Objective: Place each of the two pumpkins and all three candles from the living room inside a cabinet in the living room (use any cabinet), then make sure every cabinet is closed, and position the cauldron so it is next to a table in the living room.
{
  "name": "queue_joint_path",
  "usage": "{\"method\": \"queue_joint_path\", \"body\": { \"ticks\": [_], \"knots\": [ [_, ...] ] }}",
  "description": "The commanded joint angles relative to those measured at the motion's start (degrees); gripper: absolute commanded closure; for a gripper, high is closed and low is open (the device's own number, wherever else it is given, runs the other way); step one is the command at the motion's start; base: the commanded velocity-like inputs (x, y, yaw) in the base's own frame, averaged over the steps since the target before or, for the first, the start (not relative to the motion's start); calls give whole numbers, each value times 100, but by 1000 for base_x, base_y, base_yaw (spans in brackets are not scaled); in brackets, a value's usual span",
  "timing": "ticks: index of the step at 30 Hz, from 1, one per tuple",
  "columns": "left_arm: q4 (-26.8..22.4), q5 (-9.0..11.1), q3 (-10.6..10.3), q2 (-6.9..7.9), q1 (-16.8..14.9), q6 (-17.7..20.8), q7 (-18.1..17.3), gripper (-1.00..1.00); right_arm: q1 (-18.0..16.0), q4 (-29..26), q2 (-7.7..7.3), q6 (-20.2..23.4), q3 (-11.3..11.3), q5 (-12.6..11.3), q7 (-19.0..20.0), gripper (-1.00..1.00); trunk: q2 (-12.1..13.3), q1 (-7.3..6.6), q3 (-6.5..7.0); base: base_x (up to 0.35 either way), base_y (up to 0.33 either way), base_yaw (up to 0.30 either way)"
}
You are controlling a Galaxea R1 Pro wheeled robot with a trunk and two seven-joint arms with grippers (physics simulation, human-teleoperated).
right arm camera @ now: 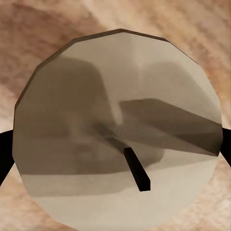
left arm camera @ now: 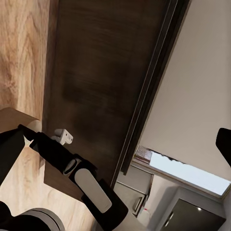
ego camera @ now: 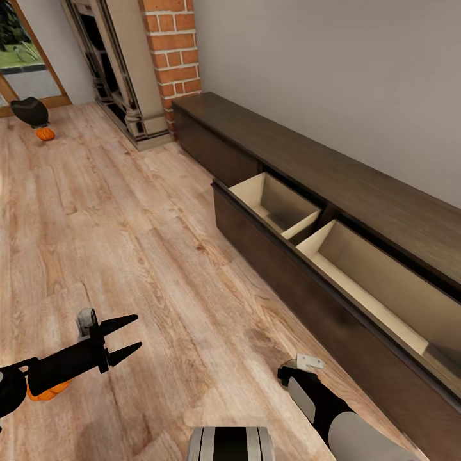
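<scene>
Two pumpkins: one (ego camera: 45,134) lies on the floor at the far left, by the window; the other (ego camera: 48,392) peeks out orange from under the left arm at the near left edge of the head view.
Cauldron: (ego camera: 29,111) black, on the floor just behind the far pumpkin, touching or nearly so.
Floor: (ego camera: 128,256) pale wood planks with a mixed grain, running from the window to the cabinet.
Cabinet: (ego camera: 307,166) long, low and dark brown, set along the grey wall on the right; its wide drawer (ego camera: 282,208) is pulled out, showing two pale wood compartments.
Room: a brick column (ego camera: 171,45) and a fireplace surround (ego camera: 121,83) stand at the far end, beside the cabinet's end.
Left tool: (ego camera: 128,336) its two black fingers stand apart, nothing between them, above the floor.
Right tool: in the right wrist view a cream-white candle (right arm camera: 118,132), seen end-on with its dark wick, sits between the dark fingers (right arm camera: 4,154) at either side, which appear to clamp it; floor planks lie behind it.
</scene>
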Motion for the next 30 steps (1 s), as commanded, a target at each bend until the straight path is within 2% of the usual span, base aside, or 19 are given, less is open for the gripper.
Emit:
{"method": "queue_joint_path", "body": {
  "ticks": [1,4,8,15,24,28,30],
  "knots": [
    [-2,46,5,0,-2,20,44,-100,2,-6,-7,27,46,-90,-47,100,-1,0,-5,0,0,0],
    [-2,46,5,0,-2,20,44,-100,2,-6,-7,26,46,-90,-47,100,-1,0,-5,0,0,0],
    [-2,46,5,0,-2,20,44,-100,2,-6,-7,27,46,-89,-47,100,4,-10,84,0,0,0],
    [-2,46,5,0,-2,20,44,-100,2,-6,-7,25,46,-89,-47,100,4,-10,84,0,0,0],
    [-2,40,5,0,-2,20,44,-100,2,-34,-7,79,49,-96,-50,100,16,-34,283,0,0,0],
    [3,-18,5,0,-2,20,44,-100,2,-105,-8,326,54,-87,-72,100,22,-44,372,0,0,0],
    [5,-28,5,0,-2,20,44,-100,2,-398,-9,508,62,-82,-100,100,24,-49,416,0,0,0]
  ]
}}
